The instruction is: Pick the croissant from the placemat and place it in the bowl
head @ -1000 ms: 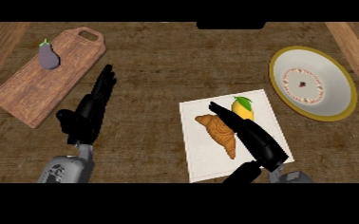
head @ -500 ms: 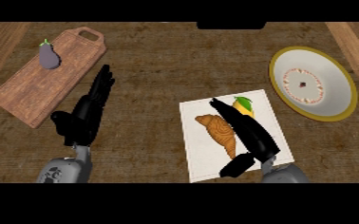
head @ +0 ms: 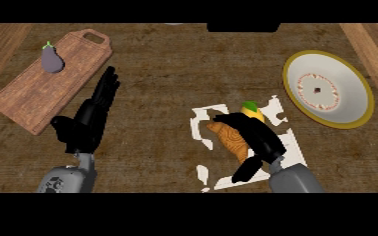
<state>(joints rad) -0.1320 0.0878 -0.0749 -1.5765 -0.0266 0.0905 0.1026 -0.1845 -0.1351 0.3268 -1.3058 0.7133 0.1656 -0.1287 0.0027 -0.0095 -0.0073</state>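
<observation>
On the white placemat (head: 289, 142), near and right of centre on the wooden counter (head: 184, 80), the croissant (head: 230, 139) is lying just beside a yellow-and-green fruit (head: 252, 111), which is seen at its far side. The right hand (head: 255, 135) is laid across the croissant's right flank, fingers stretched toward the far-left and the thumb trailing near; whether the fingers are curled round the pastry cannot be told, since much of it is hidden under the hand. The grasp step is judged to be in hand, with no lift yet evident. Next, a closing of the fingers is called for, then a raise and a carry to the far right, where the gold-rimmed bowl (head: 353, 85) is waiting close by the mat. At the left, the left hand (head: 92, 117) is held flat and released beside the cutting board (head: 44, 95), on which an eggplant (head: 51, 60) is resting.
</observation>
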